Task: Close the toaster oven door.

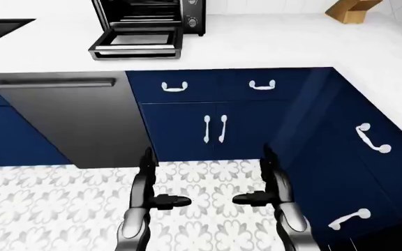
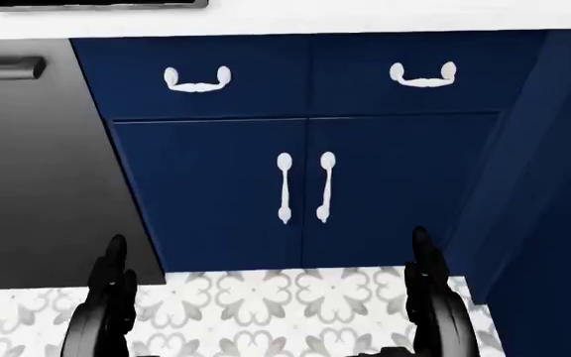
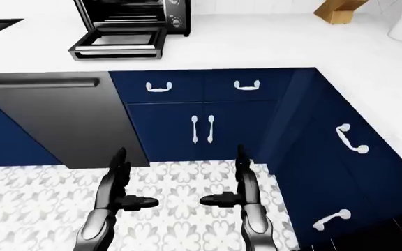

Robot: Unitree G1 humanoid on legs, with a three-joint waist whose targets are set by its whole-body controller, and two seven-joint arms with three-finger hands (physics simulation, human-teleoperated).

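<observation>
Dishwasher: the grey dishwasher panel [image 1: 68, 117] sits at the left under the bench, its bar handle across the top.
My left robot hand [image 1: 149, 180]: low over the patterned floor [image 1: 40, 209], fingers spread and upright, thumb pointing inward, holding nothing.
Toaster oven [image 1: 152, 13]: far on the white bench [image 1: 271, 47], left of centre in the left-eye view, well apart from both my hands.
Toaster oven door [image 1: 137, 44]: dropped flat and open, reaching toward the near bench edge; its long axis runs left to right, the handle bar along its near edge, the hinge along its far edge.
Handling, my judgement: a stiff, light hinged panel with a glass pane; I would lift under or at the near handle bar and swing it up and away, gently, since the oven could slide on the smooth bench.
Cabinets: 2 drawers and 2 doors in navy [image 1: 215, 125], white handles.
My right robot hand [image 1: 271, 180]: mirrors the left, fingers spread, empty.
Knife block [image 1: 353, 10]: far right on the bench.
</observation>
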